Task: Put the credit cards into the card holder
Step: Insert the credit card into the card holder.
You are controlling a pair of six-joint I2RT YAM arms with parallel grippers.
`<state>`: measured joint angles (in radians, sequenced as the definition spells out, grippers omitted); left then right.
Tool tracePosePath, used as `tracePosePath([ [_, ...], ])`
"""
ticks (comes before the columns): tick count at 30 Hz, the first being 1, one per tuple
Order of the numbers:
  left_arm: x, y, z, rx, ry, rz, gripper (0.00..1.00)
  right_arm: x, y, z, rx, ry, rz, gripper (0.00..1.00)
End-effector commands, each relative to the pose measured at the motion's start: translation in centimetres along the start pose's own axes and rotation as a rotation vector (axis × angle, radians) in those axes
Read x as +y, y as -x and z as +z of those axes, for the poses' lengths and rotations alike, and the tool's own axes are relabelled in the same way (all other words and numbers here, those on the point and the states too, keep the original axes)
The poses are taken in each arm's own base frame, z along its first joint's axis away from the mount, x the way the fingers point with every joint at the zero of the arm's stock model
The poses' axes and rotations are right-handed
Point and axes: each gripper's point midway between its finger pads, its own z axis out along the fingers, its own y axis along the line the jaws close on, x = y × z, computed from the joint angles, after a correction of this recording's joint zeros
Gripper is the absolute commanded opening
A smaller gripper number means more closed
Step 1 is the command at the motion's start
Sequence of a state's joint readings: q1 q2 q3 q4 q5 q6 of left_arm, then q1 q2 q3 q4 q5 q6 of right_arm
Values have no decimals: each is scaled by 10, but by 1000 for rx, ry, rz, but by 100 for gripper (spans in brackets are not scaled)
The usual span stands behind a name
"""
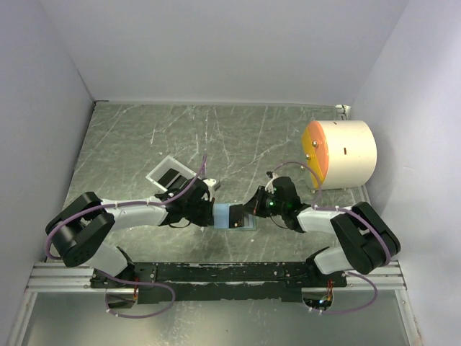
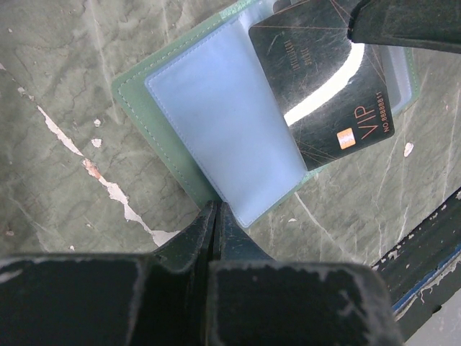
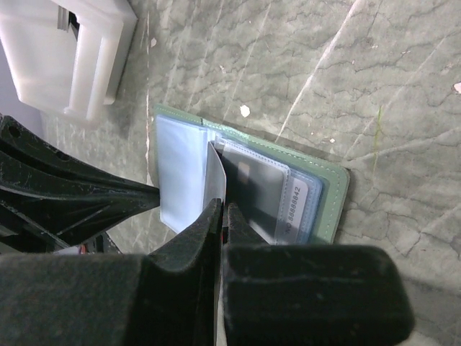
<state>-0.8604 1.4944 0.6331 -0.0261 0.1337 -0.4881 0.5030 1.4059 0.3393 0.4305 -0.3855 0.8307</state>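
Observation:
The card holder lies open between the arms, sage-green outside with light blue sleeves, and also shows in the right wrist view. My left gripper is shut on its near edge. My right gripper is shut on a black VIP credit card. It holds the card tilted over the open sleeves, one edge at the blue sleeve; the card is edge-on in the right wrist view. Another card sits in a clear pocket. More dark cards lie in the tray.
A shallow white tray stands behind my left gripper. A white cylinder with an orange face stands at the back right. White walls close the table on three sides. The left gripper's fingers show beside the holder.

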Motion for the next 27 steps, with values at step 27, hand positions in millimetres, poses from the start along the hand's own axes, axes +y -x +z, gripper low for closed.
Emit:
tracePosePath([
  [27, 4, -17, 8, 51, 40, 5, 7, -3, 5, 8, -22, 4, -2, 0],
])
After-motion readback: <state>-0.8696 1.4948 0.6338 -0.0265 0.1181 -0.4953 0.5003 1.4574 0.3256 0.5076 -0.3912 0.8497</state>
